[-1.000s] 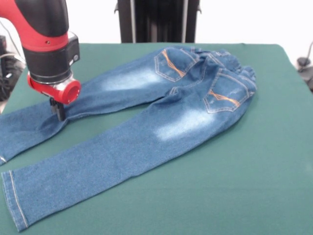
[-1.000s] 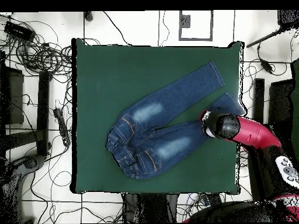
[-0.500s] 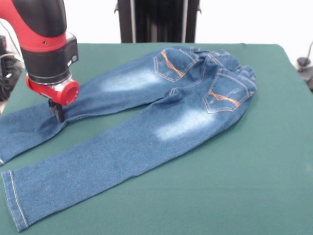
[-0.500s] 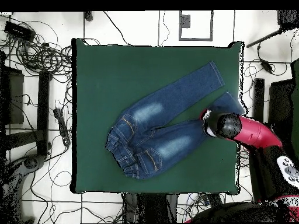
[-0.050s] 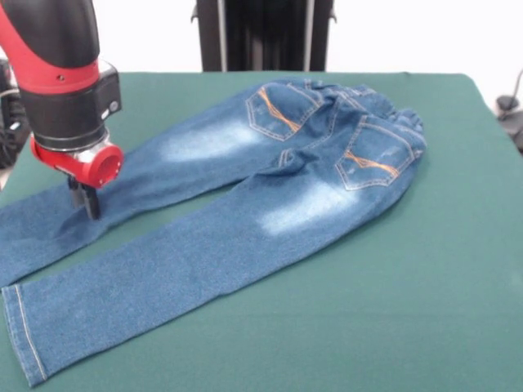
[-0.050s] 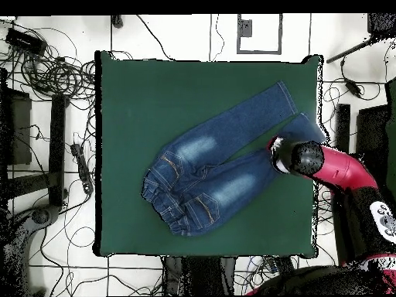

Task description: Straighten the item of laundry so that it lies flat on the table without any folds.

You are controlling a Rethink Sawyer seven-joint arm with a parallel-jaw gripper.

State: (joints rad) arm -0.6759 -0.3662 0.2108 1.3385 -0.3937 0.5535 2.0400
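Observation:
The item of laundry (image 5: 270, 180), a small pair of blue jeans with faded patches and orange-stitched back pockets, lies pocket side up on the green table (image 5: 425, 286). Its waistband is at the far right and both legs run toward the near left. My gripper (image 5: 85, 202) stands on the farther leg near its hem, its narrow dark fingers shut on the denim. The red and black wrist rises above it. In the overhead view the jeans (image 6: 213, 166) spread from the lower left toward the right edge of the table (image 6: 155, 93), and the arm's head (image 6: 303, 158) covers the gripper.
The gripper works close to the table's left edge (image 5: 16, 155) in the front view; that leg's hem runs out of the picture there. Cables (image 6: 46, 69) and dark stands (image 6: 58, 147) lie on the floor around the table.
The gripper has moved left and nearer in the front view, pulling the farther leg with it. The farther side of the jeans has slid a little left, and the gap between the legs has narrowed.

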